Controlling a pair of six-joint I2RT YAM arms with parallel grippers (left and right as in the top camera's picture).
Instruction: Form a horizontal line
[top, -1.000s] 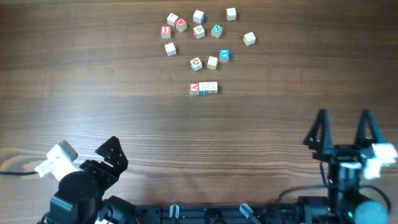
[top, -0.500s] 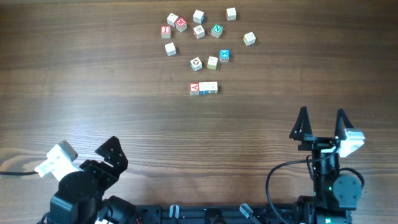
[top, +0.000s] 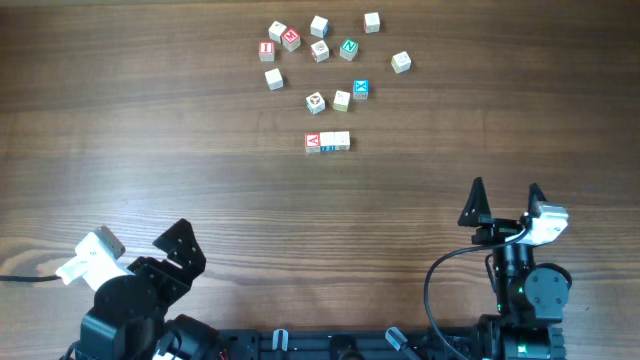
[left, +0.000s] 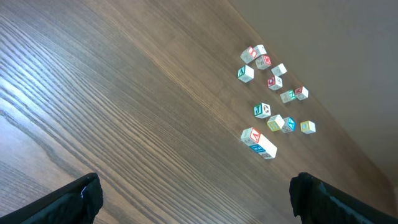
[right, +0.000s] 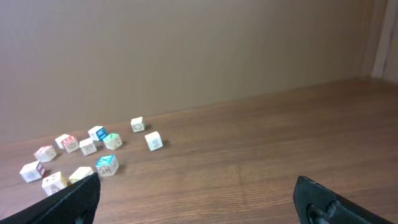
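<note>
We see the short straight row of three small pale wooden letter cubes (top: 327, 142) lying on the dark wooden table (top: 150, 150), a little above its middle in the overhead view; the three cubes touch side to side, the red-lettered one at the left end; just beyond the row sits a loose scatter of other small letter cubes (top: 319, 50), none touching it; our left gripper (top: 140, 252) is at the near left edge, jaws spread wide with nothing between them; our right gripper (top: 504, 195) stands at the near right, well apart from the row, jaws likewise wide and empty.
</note>
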